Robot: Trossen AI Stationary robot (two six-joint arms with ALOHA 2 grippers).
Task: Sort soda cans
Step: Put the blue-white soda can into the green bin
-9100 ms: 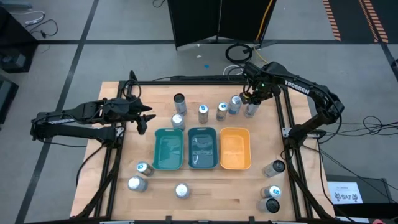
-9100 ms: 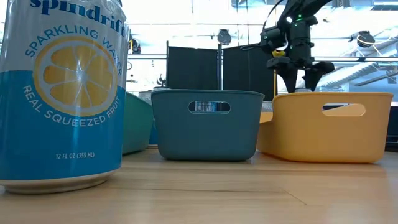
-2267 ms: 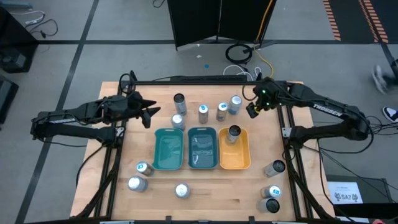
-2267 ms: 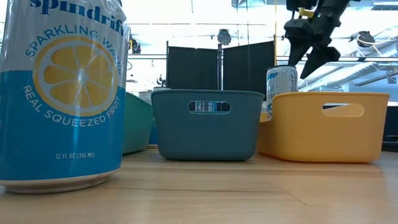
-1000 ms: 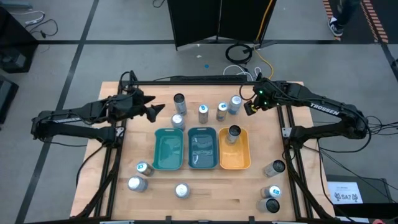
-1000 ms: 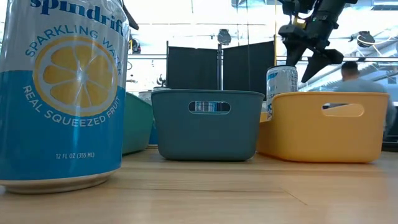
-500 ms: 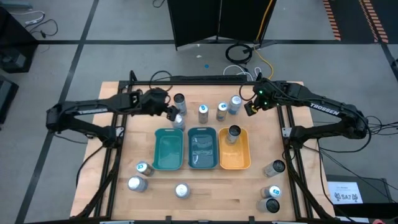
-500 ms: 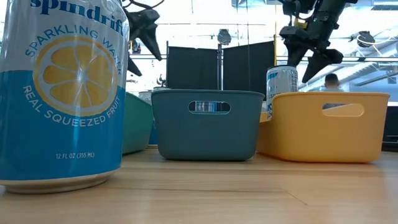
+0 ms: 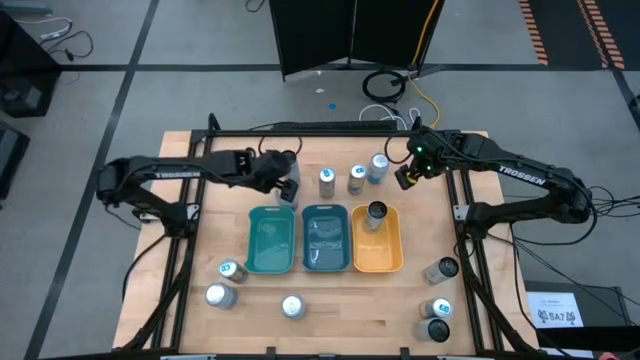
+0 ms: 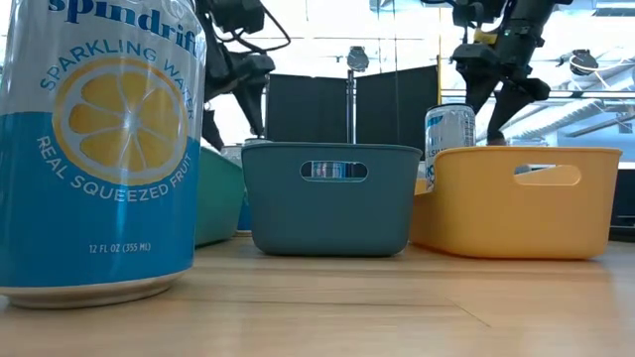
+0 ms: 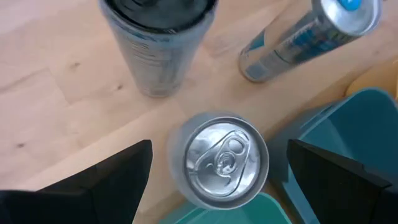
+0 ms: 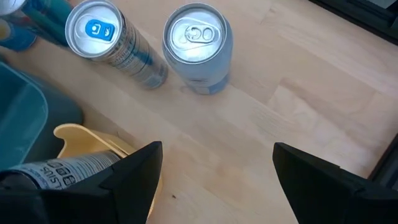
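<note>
Left gripper [image 9: 284, 186] hovers with fingers spread wide over a silver-topped can [image 11: 219, 159] beside the green tray [image 9: 271, 240], holding nothing; from overhead the gripper hides that can almost entirely. Right gripper [image 9: 403, 178], fingers also apart and empty, hangs near the table's far right. One can [image 9: 376, 214] stands in the orange tray [image 9: 378, 256]; its lower body is hidden behind the tray wall in the low view. Other cans stay scattered on the table [image 9: 330, 305].

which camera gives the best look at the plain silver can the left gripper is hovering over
The left wrist view: the silver can fills the middle of the picture between the open left gripper fingers, its pull tab clear. In the high view the gripper mostly covers it. The low view shows only a sliver of it, and the right wrist view does not show it.
</note>
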